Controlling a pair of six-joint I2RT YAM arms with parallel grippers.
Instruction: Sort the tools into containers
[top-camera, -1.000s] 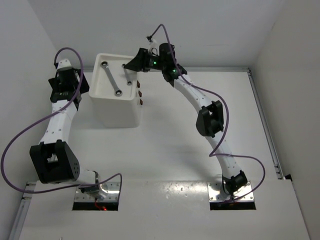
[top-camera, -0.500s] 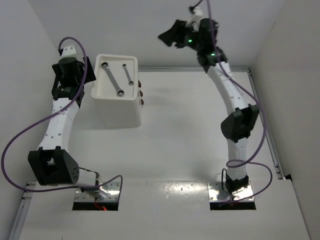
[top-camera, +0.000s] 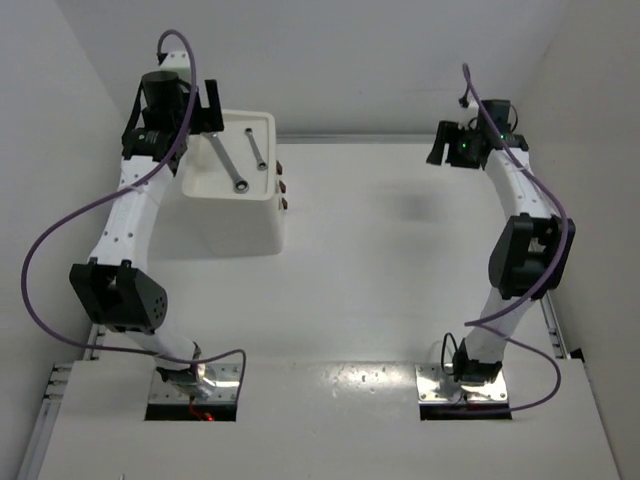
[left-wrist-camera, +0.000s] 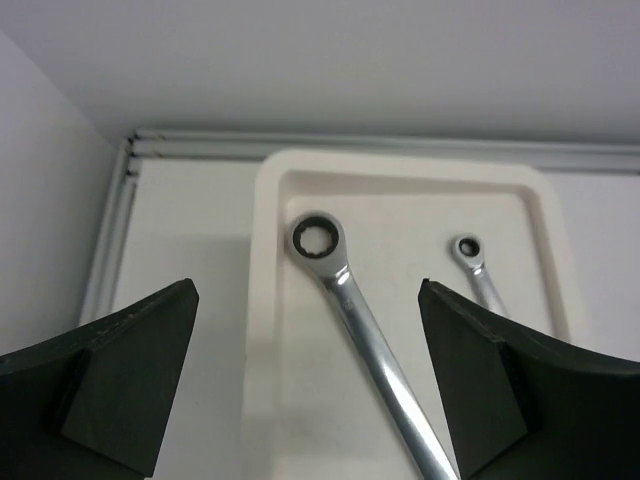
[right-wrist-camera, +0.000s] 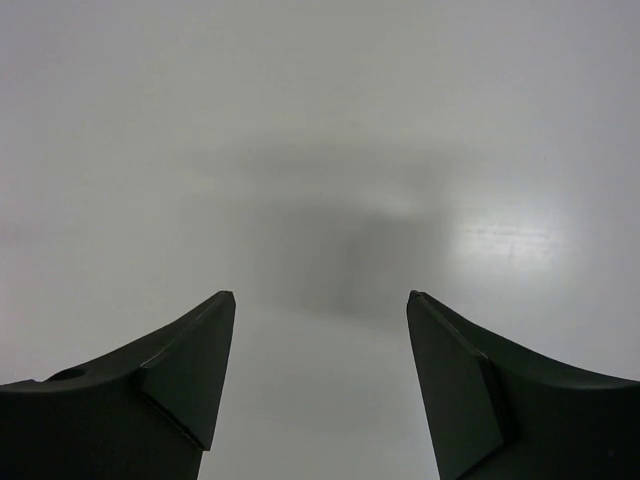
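Note:
The white drawer unit (top-camera: 240, 225) stands at the back left. Two silver wrenches lie in its top tray (top-camera: 228, 195): a large wrench (top-camera: 226, 160) and a small wrench (top-camera: 257, 148). Three dark-red knobs (top-camera: 283, 186) show on its right side. My left gripper (top-camera: 205, 110) is open and empty, hovering over the tray's back left. In the left wrist view, the large wrench (left-wrist-camera: 365, 330) lies between my fingers and the small wrench (left-wrist-camera: 478, 270) lies to its right. My right gripper (top-camera: 437, 145) is open and empty over bare table at the back right. Pliers and screwdrivers are out of view.
White walls close in the table on the left, back and right. A metal rail (top-camera: 525, 230) runs along the right edge. The right wrist view shows only bare white table (right-wrist-camera: 320, 150) with the gripper's shadow.
My right arm has swung away from the tray to the far back right, leaving the small wrench in the tray. My left gripper has moved up and over the tray's back left.

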